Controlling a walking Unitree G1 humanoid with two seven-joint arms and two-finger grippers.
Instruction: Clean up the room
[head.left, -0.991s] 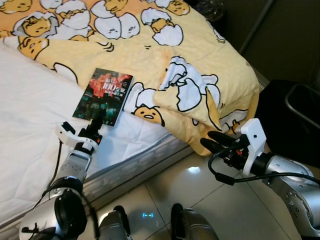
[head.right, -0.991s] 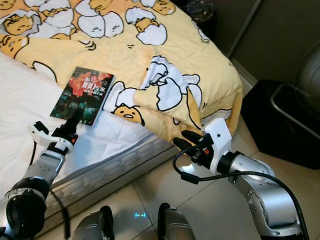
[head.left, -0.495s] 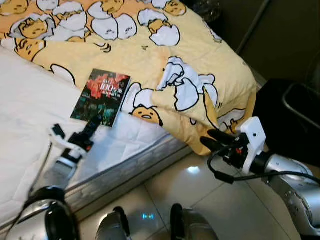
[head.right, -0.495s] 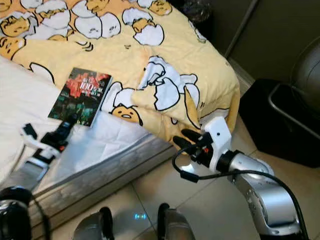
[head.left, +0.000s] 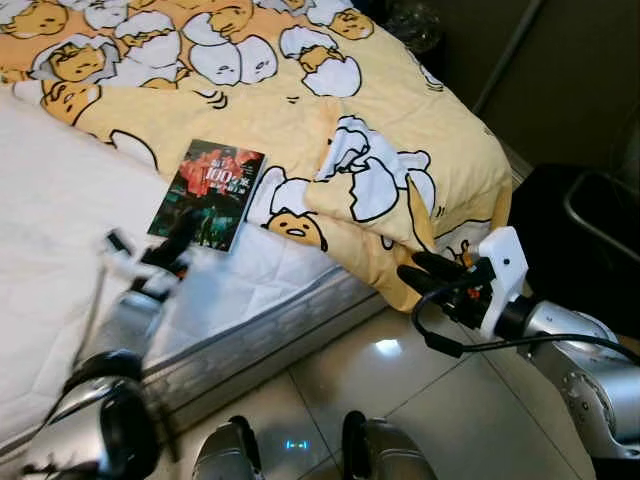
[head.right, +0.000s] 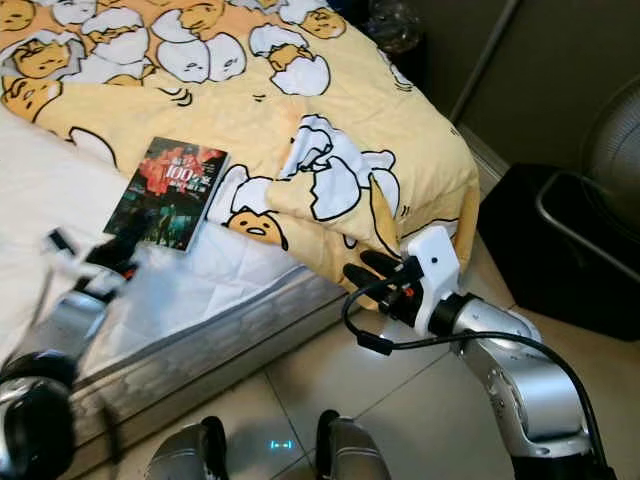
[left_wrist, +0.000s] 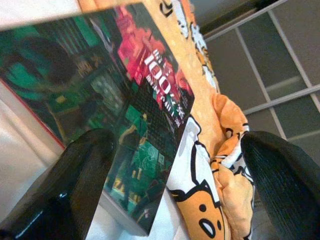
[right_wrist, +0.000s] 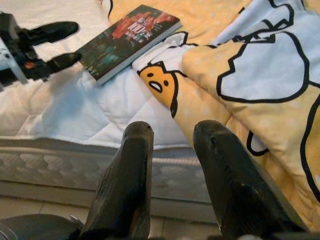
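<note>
A dark paperback book (head.left: 208, 192) with red cover art lies flat on the white mattress (head.left: 60, 230), its far edge against the yellow cartoon-egg blanket (head.left: 330, 110). My left gripper (head.left: 178, 235) is blurred at the book's near end. The left wrist view shows the left gripper (left_wrist: 177, 140) open wide, the book's (left_wrist: 100, 80) near corner between its fingers (left_wrist: 75, 190). My right gripper (head.left: 412, 272) hovers over the floor beside the blanket's hanging corner. Its fingers (right_wrist: 130, 170) stand a little apart, holding nothing, pointing at the mattress side and blanket (right_wrist: 260, 75).
The blanket is bunched in a fold (head.left: 380, 180) at the bed's corner and droops over the edge. A black box and a fan stand (head.right: 590, 210) are on the right. Shiny tiles (head.left: 450, 400) lie below, with my feet (head.left: 290, 450) at the bed's side.
My left arm has risen a little and stays at the book's near end, blurred. The right gripper has stayed beside the blanket's hanging corner.
</note>
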